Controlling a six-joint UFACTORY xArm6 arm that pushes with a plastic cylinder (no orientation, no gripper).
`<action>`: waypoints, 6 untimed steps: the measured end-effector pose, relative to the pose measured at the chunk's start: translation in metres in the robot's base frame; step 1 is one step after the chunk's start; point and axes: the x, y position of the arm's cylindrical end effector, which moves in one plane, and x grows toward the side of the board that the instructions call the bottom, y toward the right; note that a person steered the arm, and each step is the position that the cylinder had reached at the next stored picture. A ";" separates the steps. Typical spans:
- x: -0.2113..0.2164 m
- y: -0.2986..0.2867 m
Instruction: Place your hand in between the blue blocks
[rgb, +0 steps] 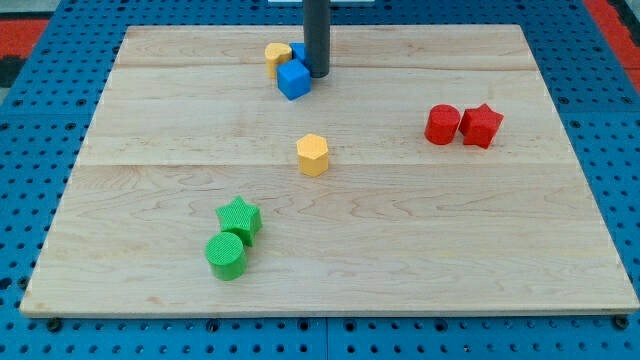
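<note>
A blue cube (294, 80) lies near the board's top centre. A second blue block (299, 51) shows only as a sliver behind it, mostly hidden by the rod, so its shape cannot be made out. My tip (317, 74) rests on the board just to the right of the blue cube, close against it and at the lower right of the hidden blue block. A yellow block (277, 55) sits at the upper left of the blue cube, touching it.
A yellow hexagon block (312, 155) lies at the board's centre. A red cylinder (442, 124) and a red star (481, 125) sit together at the right. A green star (239, 218) and a green cylinder (226, 255) sit together at the lower left. The wooden board (500, 230) lies on a blue pegboard.
</note>
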 end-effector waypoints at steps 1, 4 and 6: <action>-0.044 0.038; 0.001 -0.013; 0.045 -0.090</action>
